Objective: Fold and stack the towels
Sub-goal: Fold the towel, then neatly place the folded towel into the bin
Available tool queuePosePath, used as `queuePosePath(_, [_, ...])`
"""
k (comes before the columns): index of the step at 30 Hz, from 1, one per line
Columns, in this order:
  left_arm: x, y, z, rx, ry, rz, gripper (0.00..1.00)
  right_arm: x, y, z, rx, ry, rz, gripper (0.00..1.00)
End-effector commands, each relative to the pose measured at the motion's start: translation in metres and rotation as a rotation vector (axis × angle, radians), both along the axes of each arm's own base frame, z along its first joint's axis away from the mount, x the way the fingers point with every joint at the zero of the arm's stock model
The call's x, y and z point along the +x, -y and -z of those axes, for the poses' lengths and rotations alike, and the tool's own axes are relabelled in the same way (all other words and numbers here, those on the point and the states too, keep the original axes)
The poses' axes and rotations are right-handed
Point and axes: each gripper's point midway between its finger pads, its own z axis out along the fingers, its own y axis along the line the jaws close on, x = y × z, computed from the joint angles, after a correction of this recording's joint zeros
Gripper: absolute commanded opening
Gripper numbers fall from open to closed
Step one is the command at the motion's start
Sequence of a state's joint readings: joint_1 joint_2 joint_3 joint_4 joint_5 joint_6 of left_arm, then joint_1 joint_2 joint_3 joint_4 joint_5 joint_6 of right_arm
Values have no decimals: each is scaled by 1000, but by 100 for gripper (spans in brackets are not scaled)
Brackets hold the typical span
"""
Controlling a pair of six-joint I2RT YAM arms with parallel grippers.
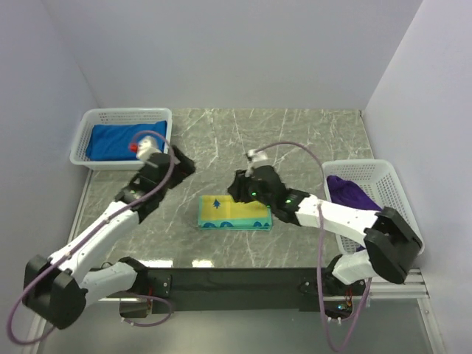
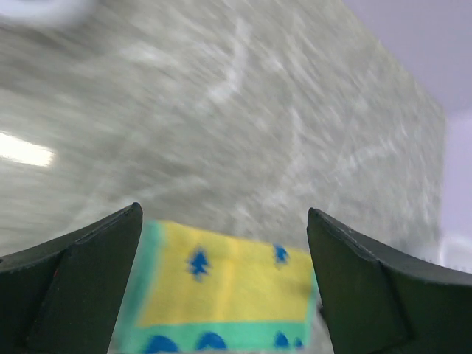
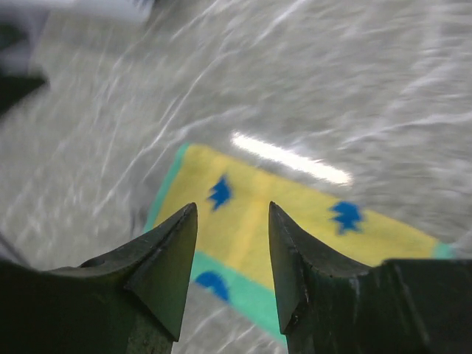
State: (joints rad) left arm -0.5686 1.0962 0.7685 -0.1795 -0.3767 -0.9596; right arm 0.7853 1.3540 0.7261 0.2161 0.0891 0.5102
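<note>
You are looking at a yellow towel (image 1: 234, 213) lying folded into a flat rectangle near the middle of the marbled table (image 1: 310, 140). Its teal border and small blue tree shapes are facing up.

Your left arm (image 1: 110, 221) is reaching out to the left of the towel. The left jaws are standing wide apart with nothing between them. They are hanging over bare table, clear of the cloth, between the towel and the left basket (image 1: 87, 122). From the left wrist, the towel is showing low in the gap between the two tips and touching neither, though that view is coming through blurred.

Your right arm (image 1: 335, 214) is stretching in from the right. The right jaws are sitting partly open, with a narrow gap between the tips, and are gripping nothing. They are hovering at the towel's far edge, toward its right half. They are not touching the cloth.

A blue towel (image 1: 118, 141) is lying bunched in the left basket at the far left corner. A purple towel (image 1: 352, 193) is lying crumpled in the right basket (image 1: 394, 181) beside the right arm.
</note>
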Motion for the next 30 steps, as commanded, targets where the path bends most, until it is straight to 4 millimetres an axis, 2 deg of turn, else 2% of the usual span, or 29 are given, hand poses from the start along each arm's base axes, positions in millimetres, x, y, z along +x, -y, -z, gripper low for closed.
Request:
queuePosePath(1, [-17,-54,3,129,-125,-30,99,-23,-15,18,-261,-47,-105,49])
queuePosePath(2, [-18,-71,-2,158,-127,-47,99,-33,-25,22,-315,-43,-133,49])
queuePosePath(3, [-20,-80,-6,174,-131,-53,99,-33,-33,34,-359,-54,-147,47])
queuePosePath(4, [-26,-88,-8,196,-151,-56,99,-29,-49,24,-358,-31,-157,44])
queuePosePath(5, [-28,-97,-16,214,-136,-58,99,-33,-59,26,-384,-22,-177,41])
queuePosePath(6, [-31,-102,-20,225,-129,-61,99,-33,-65,42,-430,-42,-189,39])
queuePosePath(7, [-33,-106,-22,240,-116,-68,99,-29,-78,34,-420,-25,-195,36])
queuePosePath(8, [-35,-113,-29,261,-81,-85,99,-30,-85,50,-458,-36,-209,35])
queuePosePath(9, [-36,-116,-28,271,-68,-93,99,-29,-92,53,-463,-35,-216,33])
queuePosePath(10, [-39,-119,-19,282,-74,-96,99,-25,-102,50,-456,-29,-222,31])
queuePosePath(11, [-39,-119,-22,280,-49,-99,100,-27,-104,71,-502,-55,-232,30])
queuePosePath(13, [-42,-119,-7,284,-62,-90,99,-26,-118,75,-522,-43,-249,26])
queuePosePath(14, [-41,-119,-5,280,-61,-84,99,-28,-118,93,-571,-56,-263,25])
queuePosePath(16, [-42,-119,-3,282,-79,-67,99,-30,-128,99,-593,-54,-282,23])
queuePosePath(17, [-41,-121,-2,291,-87,-74,99,-32,-123,115,-641,-83,-285,23])
queuePosePath(18, [-41,-123,-1,296,-91,-78,99,-31,-127,113,-646,-80,-284,22])
queuePosePath(20, [-41,-127,-1,300,-95,-90,99,-33,-121,112,-689,-72,-277,22])
queuePosePath(22, [-42,-128,0,293,-96,-87,99,-32,-119,99,-697,-54,-265,23])
queuePosePath(24, [-42,-131,-1,284,-93,-95,99,-35,-118,73,-691,-24,-258,25])
queuePosePath(27, [-42,-134,-2,271,-89,-104,99,-45,-119,47,-687,-7,-269,32])
queuePosePath(29, [-42,-138,-3,262,-86,-116,99,-53,-120,41,-683,-14,-289,39])
queuePosePath(30, [-42,-139,-4,259,-82,-120,99,-63,-125,42,-674,-22,-321,47])
